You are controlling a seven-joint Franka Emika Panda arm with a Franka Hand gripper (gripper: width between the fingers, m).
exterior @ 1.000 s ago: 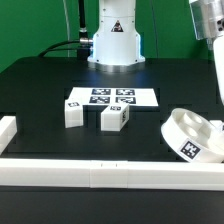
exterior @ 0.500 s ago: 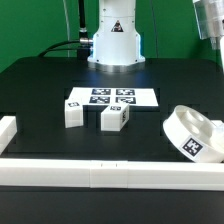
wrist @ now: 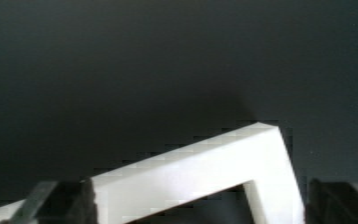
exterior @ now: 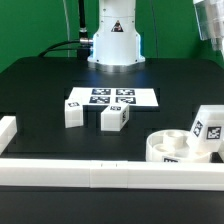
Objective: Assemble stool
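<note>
Gripper (wrist: 197, 200) released and empty, seat (exterior: 176, 147) just beside the rail (exterior: 100, 172), so reaching in could clip that rail.

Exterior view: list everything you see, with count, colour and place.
table: one, black, under everything.
marker board: one, white, mid-table.
leg blocks: three, white, two in front of the marker board, one tilted in the seat.
seat: one, white, sockets up, exterior view's right.
border rails: two, white, front edge and exterior view's left.
robot base: one, white, far edge.
claw: one, dark fingers, open, wrist view.
</note>
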